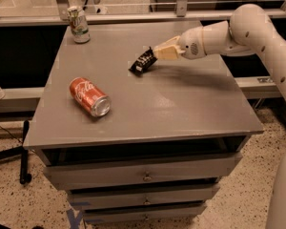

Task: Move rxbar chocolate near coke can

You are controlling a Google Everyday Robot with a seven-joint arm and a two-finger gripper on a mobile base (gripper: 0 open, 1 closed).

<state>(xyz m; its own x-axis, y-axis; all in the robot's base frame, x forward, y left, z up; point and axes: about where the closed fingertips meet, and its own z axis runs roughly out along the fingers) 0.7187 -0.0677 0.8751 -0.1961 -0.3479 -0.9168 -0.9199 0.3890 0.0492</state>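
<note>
The rxbar chocolate (143, 62) is a small black wrapper bar with white lettering, tilted, its low end near or on the grey table top (181, 104) at the centre back. My gripper (158, 54) is shut on its right end, reaching in from the right on the white arm. The coke can (89, 97) lies on its side at the left front of the table, silver end facing front right. The bar is well to the right of and behind the can, apart from it.
A green-and-white can (78, 25) stands upright at the table's back left corner. The table has drawers (143, 175) below its front edge. A glass partition rail (181, 6) runs behind the table. A black stand (24, 151) is on the floor at left.
</note>
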